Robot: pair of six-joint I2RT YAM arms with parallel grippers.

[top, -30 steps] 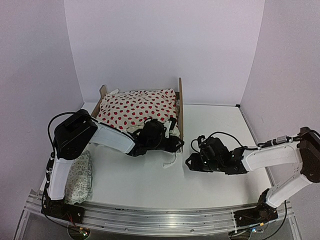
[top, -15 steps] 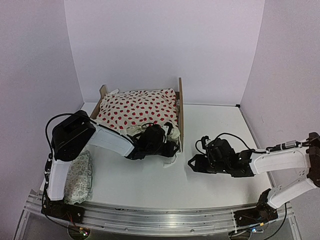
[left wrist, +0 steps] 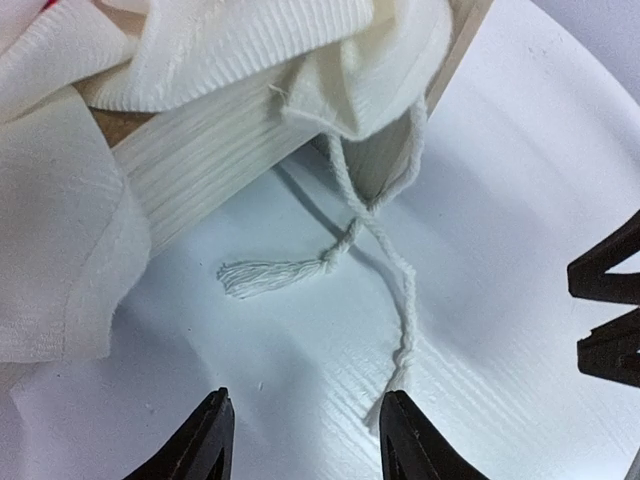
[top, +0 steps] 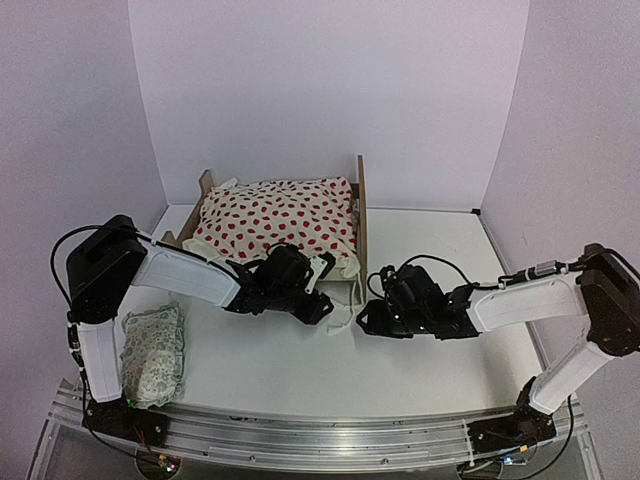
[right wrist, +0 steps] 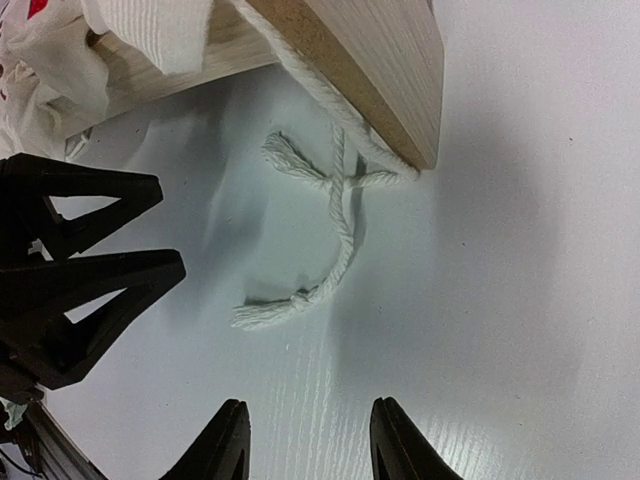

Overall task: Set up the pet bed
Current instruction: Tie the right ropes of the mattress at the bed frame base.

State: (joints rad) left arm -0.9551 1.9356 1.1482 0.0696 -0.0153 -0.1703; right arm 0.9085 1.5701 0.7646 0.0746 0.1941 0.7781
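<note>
1. The pillow (top: 155,350) lies at the lower left of the top view, beside the left arm's base and well apart from the bed. If that arm's elbow swings back, I judge it could sweep the pillow towards the desk (top: 440,250) edge.

2. The left pincer (left wrist: 305,435) hovers low over the desk just in front of the bed's near corner. Its jaws are roughly half parted and hold nothing. Closing here would likely catch only thin cord, or nothing at all.

3. The pet bed (top: 361,200) stands centre-left in the top view, near the back wall, with its tall board on the right. The red-dotted cushion fills it, and a separate white blanket spills over the near corner. The frame looks light. A tug on snagged cloth could slide or tip it, or pull the blanket off.

4. The blanket's cord (right wrist: 340,220) hangs from that corner, and its two tasselled ends lie crossed on the desk between the pincers. A finger hooking it by accident would drag the blanket along.

5. The right pincer (right wrist: 310,440) sits just right of the cord, facing the left one. Its jaws are moderately apart and empty. Each wrist view shows the other's black fingers close by, so if both reach for the cord they risk colliding.
</note>
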